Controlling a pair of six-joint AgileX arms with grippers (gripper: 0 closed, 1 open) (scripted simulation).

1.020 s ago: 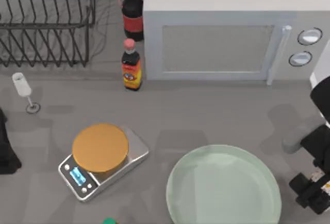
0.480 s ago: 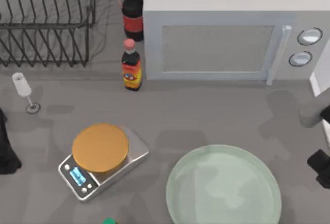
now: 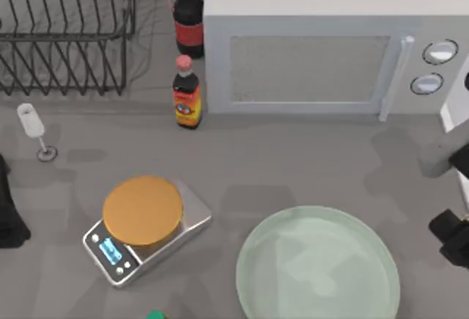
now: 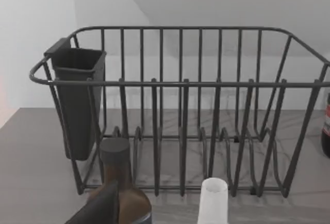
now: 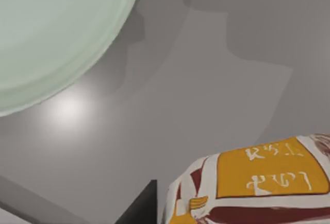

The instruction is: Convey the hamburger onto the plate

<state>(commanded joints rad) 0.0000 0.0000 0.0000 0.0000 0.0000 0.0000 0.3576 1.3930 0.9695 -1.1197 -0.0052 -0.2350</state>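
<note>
The hamburger, a lump in a white wrapper with orange and dark red print, sits close up in the right wrist view against a dark finger of my right gripper, above the grey table. My right gripper is at the table's right edge, just right of the plate, shut on the hamburger. The plate is large, round and pale mint green, at the front right of the table; its rim lies some way from the hamburger. My left arm is parked at the left edge.
A silver scale with an orange disc stands left of the plate. A microwave, two dark bottles and a wire dish rack line the back. A wine glass stands at the left.
My right gripper has moved back from the front right corner and out towards the table's right edge. The plate, the scale and the left arm have not moved.
</note>
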